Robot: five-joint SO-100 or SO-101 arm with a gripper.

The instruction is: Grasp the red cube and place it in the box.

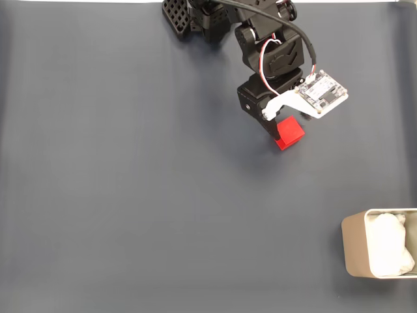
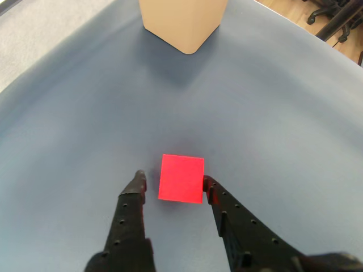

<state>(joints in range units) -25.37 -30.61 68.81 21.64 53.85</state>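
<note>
The small red cube (image 1: 290, 132) lies on the dark blue-grey mat, right of centre in the fixed view. My gripper (image 1: 281, 129) is lowered over it. In the wrist view the red cube (image 2: 181, 178) sits between the two black fingers of my gripper (image 2: 173, 180), which is open. The right finger (image 2: 211, 188) touches the cube's side, while a narrow gap separates the left finger (image 2: 136, 184) from it. The beige box (image 1: 355, 251) with white lining stands at the lower right edge of the fixed view. In the wrist view the box (image 2: 181, 22) is straight ahead at the top.
The arm's black base (image 1: 195, 16) stands at the top centre of the fixed view. The mat (image 1: 130, 195) lies bare between cube and box. Chair wheels and wooden floor (image 2: 334, 22) show beyond the table edge in the wrist view.
</note>
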